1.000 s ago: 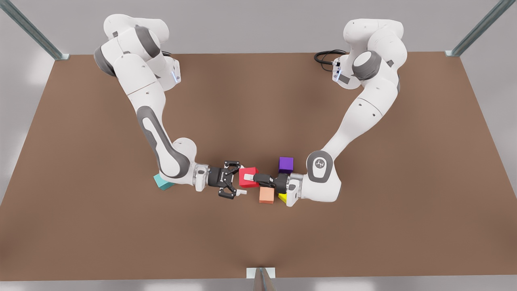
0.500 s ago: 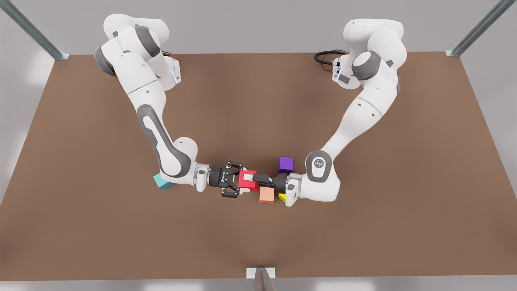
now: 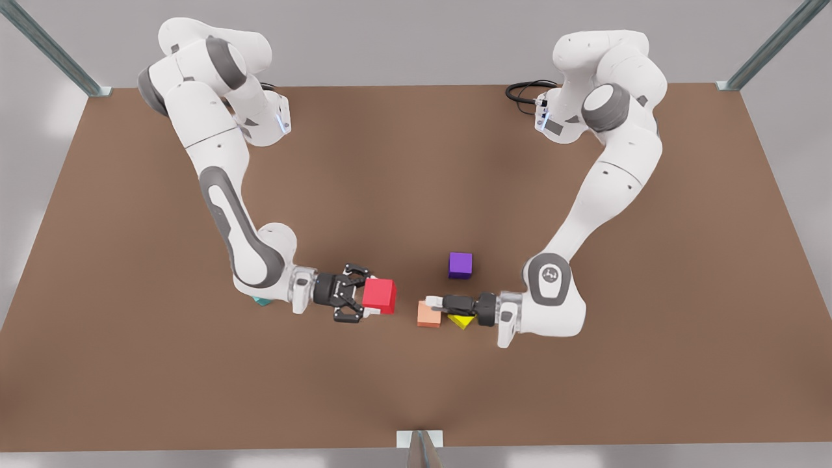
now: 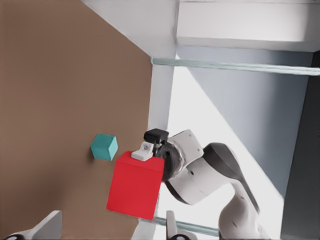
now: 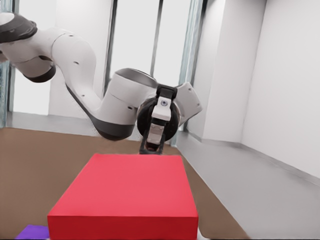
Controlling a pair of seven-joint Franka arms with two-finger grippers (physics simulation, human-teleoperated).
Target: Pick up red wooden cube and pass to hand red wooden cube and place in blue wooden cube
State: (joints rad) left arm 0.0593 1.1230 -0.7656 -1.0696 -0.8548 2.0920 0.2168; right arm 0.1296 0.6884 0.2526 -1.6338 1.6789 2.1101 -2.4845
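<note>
Two white Franka arms reach toward each other low over a brown bench [image 3: 130, 390]. The right gripper [image 3: 372, 301], on the arm at the front view's left, has its fingers [image 3: 349, 316] clamped on the red wooden cube [image 3: 379, 296], which is held clear of the bench surface and juts out past the fingertips toward the other arm. The left gripper [image 3: 432, 302] faces it across an open gap; its fingers [image 4: 50, 225] stand apart and hold nothing. A salmon-orange cube [image 3: 428, 316] lies on the bench at the left fingertips, a yellow block [image 3: 461, 321] lies under that gripper's body, and a purple cube [image 3: 460, 265] sits a little beyond the left fingers. The blue wooden cube [image 4: 104, 147] rests on the bench well behind the right fingers, largely hidden beneath that arm's wrist in the front view.
</note>
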